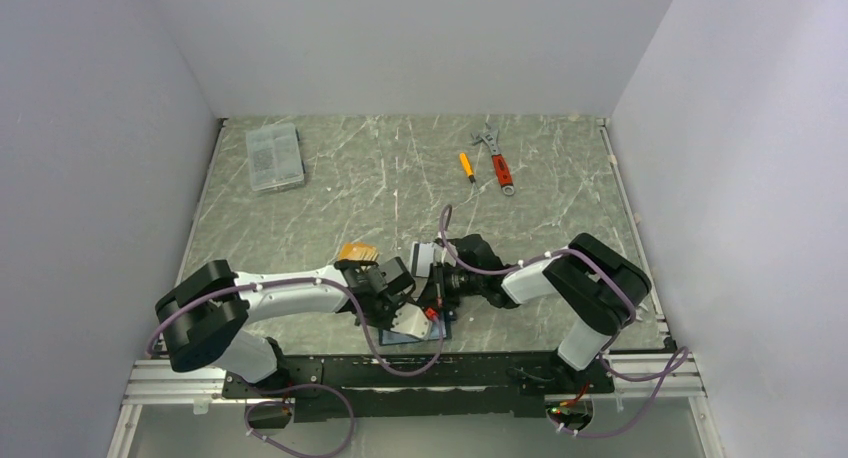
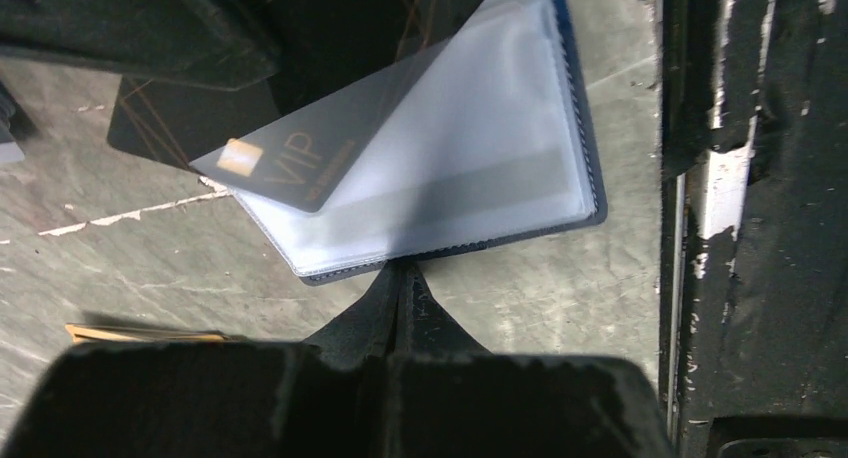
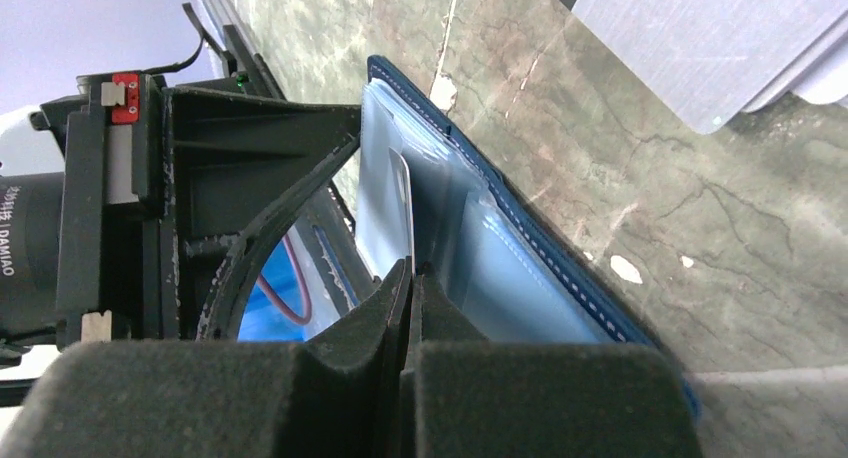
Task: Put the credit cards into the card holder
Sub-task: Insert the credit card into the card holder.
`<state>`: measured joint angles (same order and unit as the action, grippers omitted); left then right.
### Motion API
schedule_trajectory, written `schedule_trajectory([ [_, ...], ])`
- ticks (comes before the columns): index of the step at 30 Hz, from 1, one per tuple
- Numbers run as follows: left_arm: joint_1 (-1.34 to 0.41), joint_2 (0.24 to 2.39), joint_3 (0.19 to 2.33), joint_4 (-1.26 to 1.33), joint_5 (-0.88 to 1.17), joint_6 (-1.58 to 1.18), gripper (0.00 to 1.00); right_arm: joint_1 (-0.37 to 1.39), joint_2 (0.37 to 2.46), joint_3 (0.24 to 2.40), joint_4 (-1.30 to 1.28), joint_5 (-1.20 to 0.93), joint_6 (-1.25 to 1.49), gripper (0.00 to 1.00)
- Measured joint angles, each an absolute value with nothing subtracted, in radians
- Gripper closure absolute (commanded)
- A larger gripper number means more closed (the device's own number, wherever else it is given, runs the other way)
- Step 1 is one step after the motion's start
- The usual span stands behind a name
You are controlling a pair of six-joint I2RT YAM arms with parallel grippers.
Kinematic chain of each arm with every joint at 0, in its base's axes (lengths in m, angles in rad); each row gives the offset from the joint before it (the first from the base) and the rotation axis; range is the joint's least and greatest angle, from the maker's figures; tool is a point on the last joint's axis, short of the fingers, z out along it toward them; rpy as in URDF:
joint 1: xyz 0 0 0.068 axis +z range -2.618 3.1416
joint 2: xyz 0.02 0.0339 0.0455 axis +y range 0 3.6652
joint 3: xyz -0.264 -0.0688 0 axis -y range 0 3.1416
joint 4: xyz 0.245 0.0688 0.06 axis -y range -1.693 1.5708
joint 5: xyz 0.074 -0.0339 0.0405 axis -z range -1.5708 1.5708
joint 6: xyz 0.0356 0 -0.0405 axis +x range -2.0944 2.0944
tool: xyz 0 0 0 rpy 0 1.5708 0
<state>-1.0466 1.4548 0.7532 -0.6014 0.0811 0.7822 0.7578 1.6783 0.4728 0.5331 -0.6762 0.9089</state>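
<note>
The card holder (image 1: 410,323) lies open near the table's front edge, navy outside with clear sleeves inside (image 2: 480,158); it also shows in the right wrist view (image 3: 520,278). My left gripper (image 1: 400,303) is shut, its tips (image 2: 403,273) pinching the holder's left edge. My right gripper (image 1: 437,288) is shut (image 3: 411,273) on a dark grey VIP card (image 2: 270,163), seen edge-on (image 3: 408,213), with one end inside a sleeve. A black card (image 2: 165,123) lies beside the holder. Orange-tan cards (image 1: 357,250) and a white-grey card (image 1: 425,255) lie just behind.
A clear plastic box (image 1: 274,156) stands at the far left. A yellow screwdriver (image 1: 466,166) and a red-handled wrench (image 1: 497,160) lie at the far middle. The black rail (image 2: 740,178) of the table's front edge runs right beside the holder.
</note>
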Motion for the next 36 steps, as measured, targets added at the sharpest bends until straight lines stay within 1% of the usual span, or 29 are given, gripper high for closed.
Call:
schedule_trajectory([
  [18, -1.135, 1.477, 0.77, -0.615, 0.072, 0.77, 1.0, 0.728, 1.649, 0.43, 0.549, -0.665, 0.889, 1.0],
  [28, -1.147, 1.515, 0.8, -0.642, 0.055, 0.758, 1.0, 0.727, 1.649, 0.407, 0.599, -0.663, 0.89, 1.0],
  [32, -1.148, 1.522, 0.811, -0.65, 0.051, 0.739, 1.0, 0.728, 1.645, 0.4, 0.594, -0.642, 0.89, 1.0],
  [36, -1.149, 1.521, 0.812, -0.648, 0.05, 0.717, 1.0, 0.73, 1.589, 0.371, 0.573, -0.588, 0.89, 1.0],
])
